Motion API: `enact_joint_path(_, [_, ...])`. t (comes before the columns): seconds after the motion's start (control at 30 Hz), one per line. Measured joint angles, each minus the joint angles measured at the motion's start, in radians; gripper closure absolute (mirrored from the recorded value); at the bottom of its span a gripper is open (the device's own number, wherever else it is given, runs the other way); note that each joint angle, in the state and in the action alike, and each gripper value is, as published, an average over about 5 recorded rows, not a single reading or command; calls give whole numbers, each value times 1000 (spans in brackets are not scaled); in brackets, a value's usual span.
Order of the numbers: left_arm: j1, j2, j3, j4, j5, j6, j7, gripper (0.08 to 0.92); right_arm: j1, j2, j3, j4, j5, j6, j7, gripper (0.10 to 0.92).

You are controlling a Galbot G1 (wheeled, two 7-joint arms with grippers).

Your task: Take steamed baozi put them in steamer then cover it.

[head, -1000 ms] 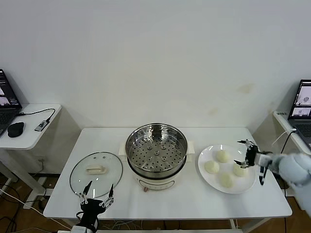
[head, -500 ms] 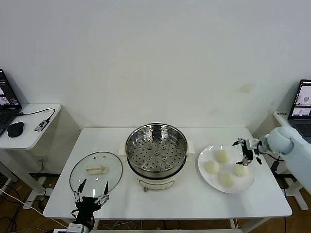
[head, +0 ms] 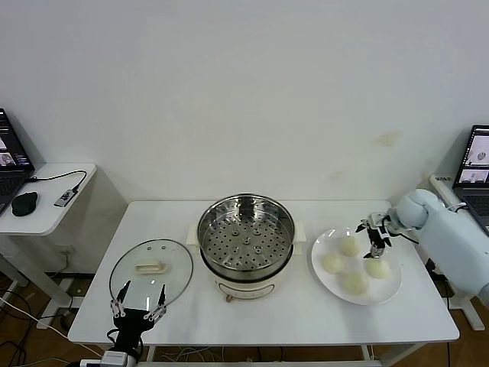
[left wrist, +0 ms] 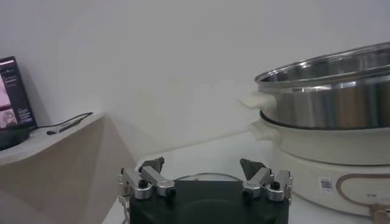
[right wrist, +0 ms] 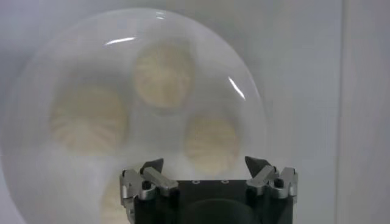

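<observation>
- At the tabletop's [head: 260, 321] near left edge, the left claw [head: 138, 300] hangs wide open and empty beside the cover [head: 151, 274].
- Centre: the steamer [head: 246, 243], uncovered.
- Right: four steamed baozi [head: 354, 263] on a white plate [head: 319, 267]; the right claw [head: 372, 234] spread above them, holding nothing.

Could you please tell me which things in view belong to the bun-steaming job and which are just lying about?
Job: four baozi on the plate; steamer; glass cover; right gripper, open above the buns; left gripper, open near the cover.
Lying about: mouse, laptops, side tables.
</observation>
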Motion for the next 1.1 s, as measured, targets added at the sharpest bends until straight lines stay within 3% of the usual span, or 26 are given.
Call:
enact_joint_path(0.33, [0,1,-5,-9,7,-6,2,177,19,63,-7,-88,-45,7,20,223])
enact_joint_path(1.1, [9,-5,-12,-25,14,-10,6,177,20,98,-25,-127,-62,5,37,457])
